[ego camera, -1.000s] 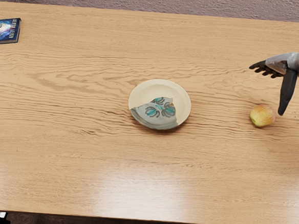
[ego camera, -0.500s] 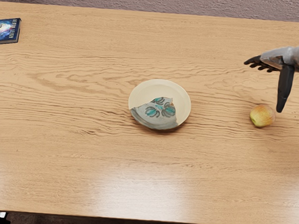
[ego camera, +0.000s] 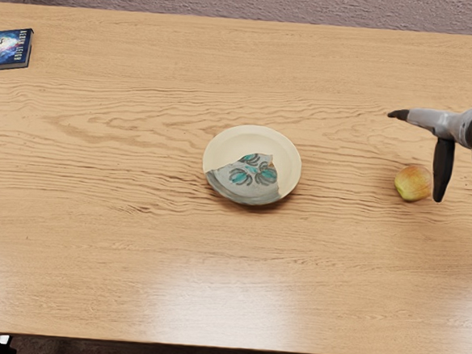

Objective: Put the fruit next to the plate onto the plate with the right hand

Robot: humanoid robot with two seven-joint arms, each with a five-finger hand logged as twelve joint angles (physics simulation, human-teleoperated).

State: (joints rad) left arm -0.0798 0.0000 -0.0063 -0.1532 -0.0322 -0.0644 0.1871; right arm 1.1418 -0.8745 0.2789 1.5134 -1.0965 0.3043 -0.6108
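A yellow-green apple with a reddish blush point(ego camera: 414, 183) lies on the wooden table, to the right of a cream plate point(ego camera: 251, 164) with a teal leaf pattern on its near side. My right hand point(ego camera: 432, 146) comes in from the right edge and hovers just above and to the right of the apple. Its fingers point left and are held together, and the dark thumb hangs down beside the apple's right side. The hand holds nothing. My left arm is out of view.
A blue book point(ego camera: 7, 47) lies at the table's far left edge. Bare wood separates the apple from the plate. The table's front edge runs along the bottom of the picture.
The right hand has dropped lower and turned, so its fingers now show edge-on. Its thumb has come down beside the apple. The apple and plate have not moved.
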